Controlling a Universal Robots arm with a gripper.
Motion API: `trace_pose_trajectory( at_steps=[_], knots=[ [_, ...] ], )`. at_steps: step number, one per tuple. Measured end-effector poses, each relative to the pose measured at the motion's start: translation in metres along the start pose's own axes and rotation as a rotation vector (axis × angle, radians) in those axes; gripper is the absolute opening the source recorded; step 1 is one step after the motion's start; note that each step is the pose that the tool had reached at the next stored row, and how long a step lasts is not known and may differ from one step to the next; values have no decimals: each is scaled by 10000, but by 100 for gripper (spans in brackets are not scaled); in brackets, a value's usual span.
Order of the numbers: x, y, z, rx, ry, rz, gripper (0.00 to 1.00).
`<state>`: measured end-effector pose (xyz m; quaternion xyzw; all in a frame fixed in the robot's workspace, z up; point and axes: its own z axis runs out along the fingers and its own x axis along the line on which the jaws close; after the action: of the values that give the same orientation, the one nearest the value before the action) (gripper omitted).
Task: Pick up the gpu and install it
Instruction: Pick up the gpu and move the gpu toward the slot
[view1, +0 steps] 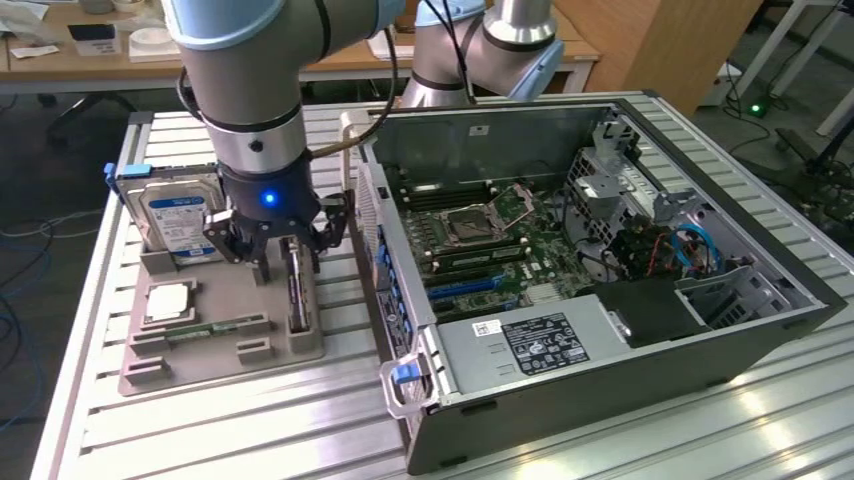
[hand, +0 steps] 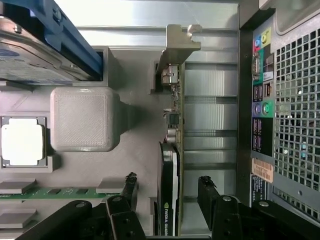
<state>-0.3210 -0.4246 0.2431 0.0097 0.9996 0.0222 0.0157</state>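
1. The thin, dark rectangular gpu, with a black cooler and a pale metal bracket, is standing on its long edge in a slot of the grey plastic holder tray. The slot is running along the tray's edge nearest the black open-sided computer case.
2. The black 2-fingered gripper is hanging over that slot with its jaws spread wide. 1 finger is flanking each flat face of the card's cooler end, and a bare gap is showing on both sides.
3. The bracket end is lying clear of the fingers, at the tray's far end.
4. A narrow strip of ribbed aluminium table is separating the tray from the case, leaving little side room there.
5. Elsewhere on the tray:
   - A silver hard drive with a blue label is standing upright.
   - A square silver processor chip is lying flat.
   - A narrow green memory stick is lying flat, its end near 1 finger.
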Motion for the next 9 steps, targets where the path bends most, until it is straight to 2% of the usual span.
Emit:
trace_pose_trajectory(
  at_steps=[9],
  knots=[
    [1, 19, 155, 2, -4, 69, 61]
  ],
)
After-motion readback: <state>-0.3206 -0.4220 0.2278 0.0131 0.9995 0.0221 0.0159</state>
